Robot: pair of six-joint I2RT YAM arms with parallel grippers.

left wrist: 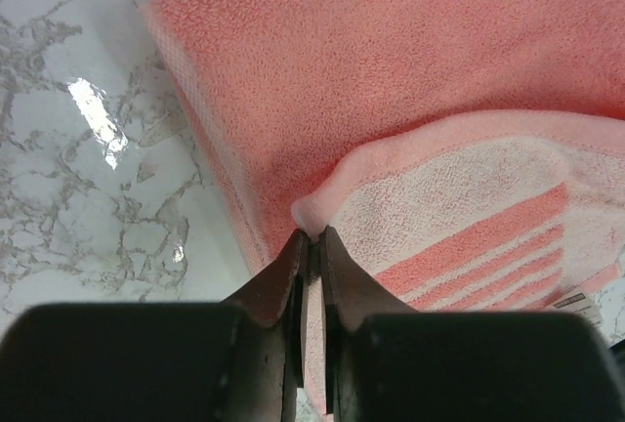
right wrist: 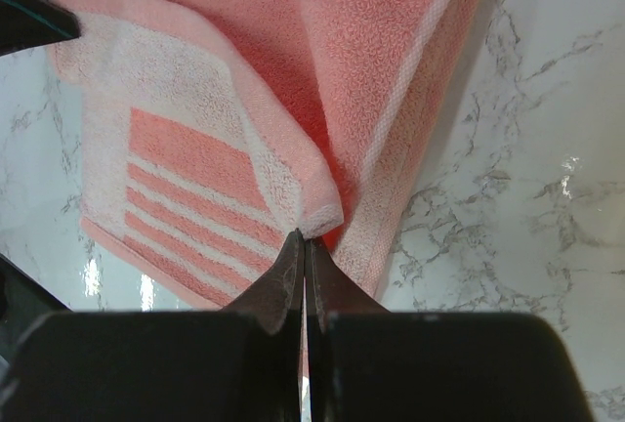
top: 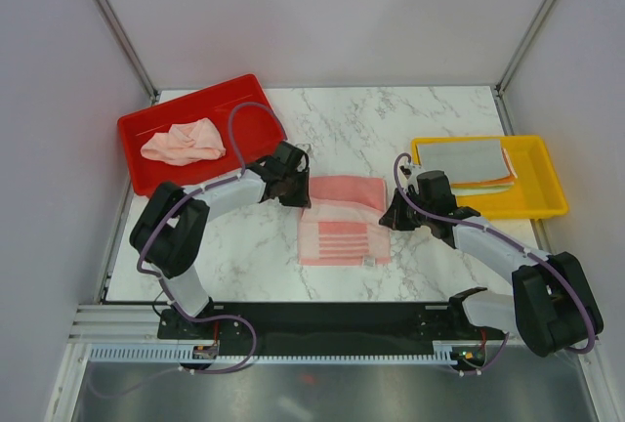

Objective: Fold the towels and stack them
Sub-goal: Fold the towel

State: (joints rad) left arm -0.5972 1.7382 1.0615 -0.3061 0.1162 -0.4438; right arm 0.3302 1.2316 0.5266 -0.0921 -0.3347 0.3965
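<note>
A pink towel with a white striped panel [top: 344, 220] lies in the middle of the marble table, its striped half folded over the plain half. My left gripper [top: 296, 194] is shut on the flap's left corner [left wrist: 311, 219]. My right gripper [top: 394, 209] is shut on the flap's right corner [right wrist: 320, 215]. A crumpled peach-pink towel [top: 183, 142] lies in the red tray [top: 137, 173]. Folded towels, a grey-white one [top: 463, 160] on top, lie stacked in the yellow tray [top: 542, 173].
The red tray is at the back left and the yellow tray at the right, both close to the arms. Grey walls enclose the table on three sides. A black rail runs along the near edge.
</note>
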